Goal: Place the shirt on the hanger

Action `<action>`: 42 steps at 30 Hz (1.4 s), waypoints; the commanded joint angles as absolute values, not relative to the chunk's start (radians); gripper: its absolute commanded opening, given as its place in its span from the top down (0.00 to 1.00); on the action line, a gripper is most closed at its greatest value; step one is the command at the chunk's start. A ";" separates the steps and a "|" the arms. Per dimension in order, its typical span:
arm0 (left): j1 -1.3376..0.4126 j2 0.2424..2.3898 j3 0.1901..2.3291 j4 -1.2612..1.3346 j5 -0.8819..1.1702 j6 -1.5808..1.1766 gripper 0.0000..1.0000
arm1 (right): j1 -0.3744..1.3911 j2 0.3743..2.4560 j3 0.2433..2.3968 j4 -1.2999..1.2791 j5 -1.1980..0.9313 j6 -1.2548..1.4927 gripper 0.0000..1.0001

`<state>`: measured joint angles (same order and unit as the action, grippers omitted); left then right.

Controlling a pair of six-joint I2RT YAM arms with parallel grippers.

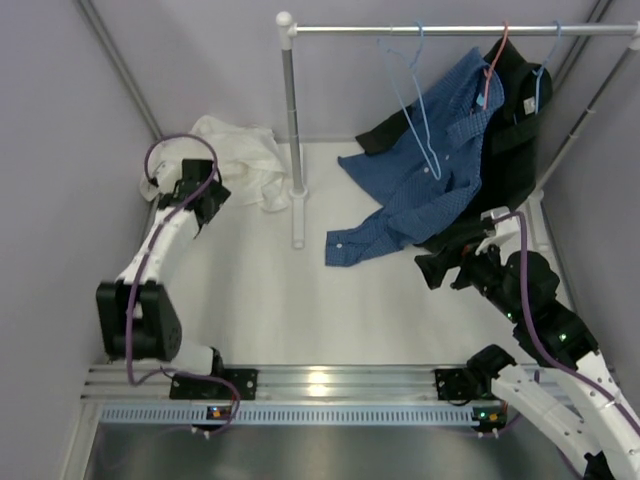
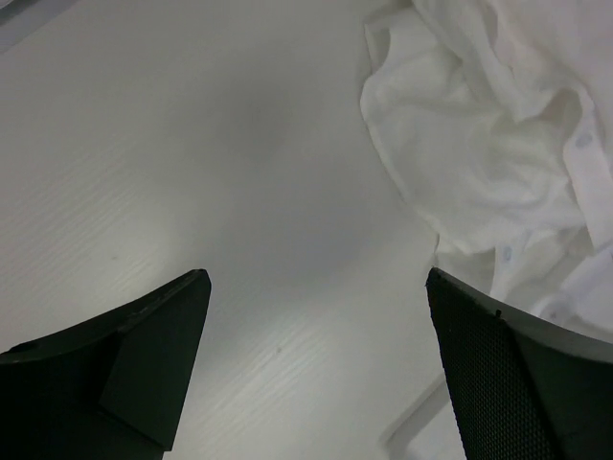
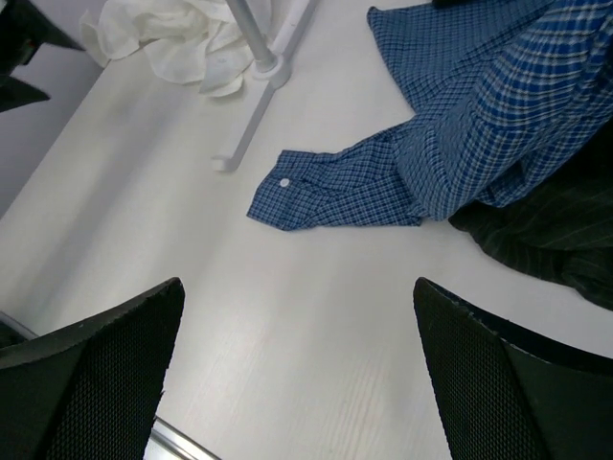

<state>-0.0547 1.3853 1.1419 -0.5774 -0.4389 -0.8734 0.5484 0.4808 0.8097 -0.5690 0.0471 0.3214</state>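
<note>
Now, your left gripper (image 2: 316, 280) is spread wide, holding nothing, with the shirt (image 1: 243, 160) crumpled on the table just beside it, left of the rack post (image 1: 292, 130). Further right, the hanger (image 1: 412, 95) hangs on the rail (image 1: 450, 29). Your right gripper (image 3: 297, 284) is also wide apart, holding nothing, near the blue patterned shirt (image 1: 430, 175).

The shirt (image 1: 245, 160) lies crumpled in a white heap at the table's (image 1: 250, 300) far-left corner. The hanger (image 1: 412, 100) hangs from the rail (image 1: 450, 29) by its hook, thin, light-blue and empty.
</note>
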 commanded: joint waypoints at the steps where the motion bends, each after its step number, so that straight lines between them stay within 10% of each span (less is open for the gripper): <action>1: -0.012 1.564 1.293 -0.413 -0.496 -0.936 0.02 | 0.561 0.465 0.744 -0.450 -0.034 0.351 0.01; 13: 0.051 2.201 1.811 -0.265 -0.497 -0.807 0.04 | 0.561 0.604 0.712 -0.379 -0.141 0.334 0.01; 17: 0.052 2.310 1.900 -0.230 -0.485 -0.753 0.28 | 0.563 0.581 0.703 -0.350 -0.189 0.345 0.00; 21: 0.052 2.329 1.916 -0.131 -0.457 -0.698 1.00 | 0.561 0.558 0.686 -0.347 -0.169 0.339 0.00; 33: -0.290 1.404 1.408 -0.137 -0.827 -0.513 1.00 | 0.563 0.563 0.758 -0.348 -0.103 0.338 0.01; 42: -0.497 1.178 1.733 -0.676 -0.292 -0.230 1.00 | 0.560 0.543 0.992 -0.506 0.069 0.255 0.01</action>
<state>-0.4850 1.1080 1.6547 -0.4046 -0.5144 -0.3569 0.5484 0.5514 0.8684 -0.4553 -0.0280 0.2981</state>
